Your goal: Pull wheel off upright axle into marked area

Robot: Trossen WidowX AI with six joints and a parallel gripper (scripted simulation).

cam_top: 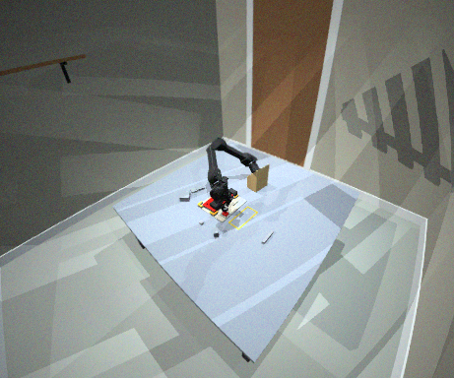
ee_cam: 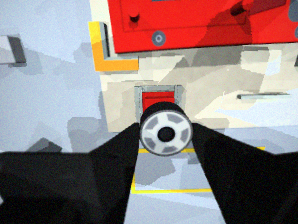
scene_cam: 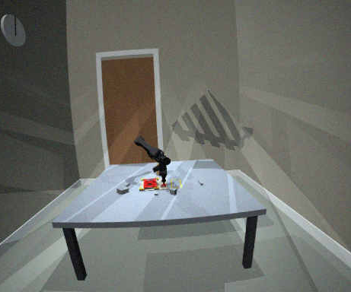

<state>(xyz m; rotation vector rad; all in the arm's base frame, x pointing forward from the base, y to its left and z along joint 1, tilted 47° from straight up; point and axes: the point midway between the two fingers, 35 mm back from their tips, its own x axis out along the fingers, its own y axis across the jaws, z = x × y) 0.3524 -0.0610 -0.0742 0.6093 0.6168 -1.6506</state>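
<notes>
Pinching the round grey spoked wheel (ee_cam: 165, 133), the black gripper (ee_cam: 165, 150) hides it in the top view; below it, the wrist view shows the yellow-outlined marked area (ee_cam: 170, 190).

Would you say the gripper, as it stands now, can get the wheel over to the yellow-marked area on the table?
Probably yes. The gripper is shut on the wheel, and the yellow-marked area lies right beside it, with nothing visible between them. The wheel must first lift off its axle, which is hidden behind it.

Marked area (ee_cam: 170, 170) open; red block (ee_cam: 200, 22) beyond.
</notes>
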